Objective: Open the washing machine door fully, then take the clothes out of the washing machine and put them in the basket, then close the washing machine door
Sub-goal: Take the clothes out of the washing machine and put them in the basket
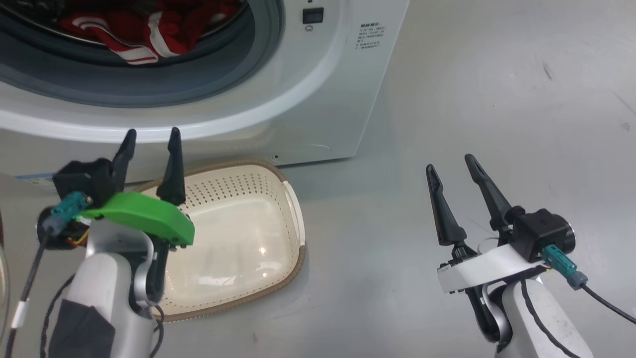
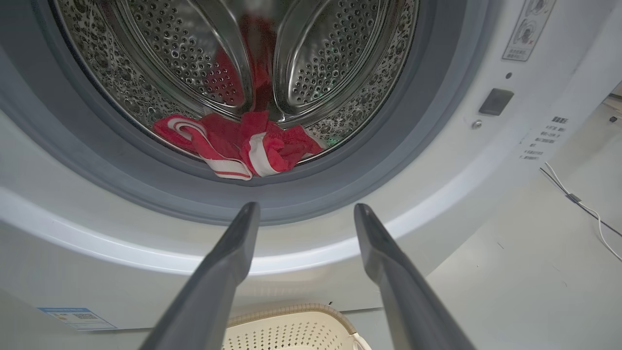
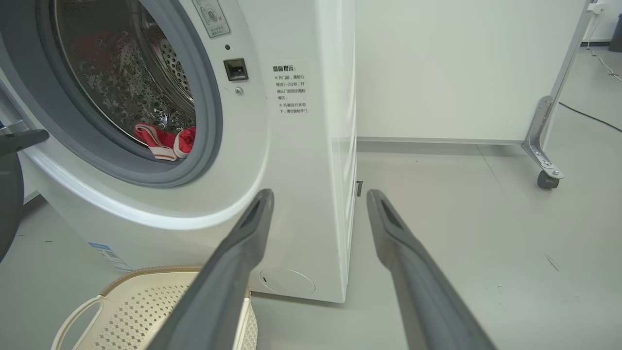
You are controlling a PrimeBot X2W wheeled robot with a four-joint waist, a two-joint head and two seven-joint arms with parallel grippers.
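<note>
Grey floor runs past the washer, its mouth uncovered; the door's black rim edges the right wrist view. Clothes lie at the drum's front lip. The basket sits on the floor just below. The left gripper hovers above the basket, fingers spread and holding nothing. The right gripper hangs well apart, likewise spread and empty.

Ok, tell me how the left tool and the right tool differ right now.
The left tool carries a green cover; the right tool a white cover. The left tool hangs above the basket, in front of the washing machine; the right tool hangs over the floor beside that machine. Both stand open, holding nothing, with dark fingers.
</note>
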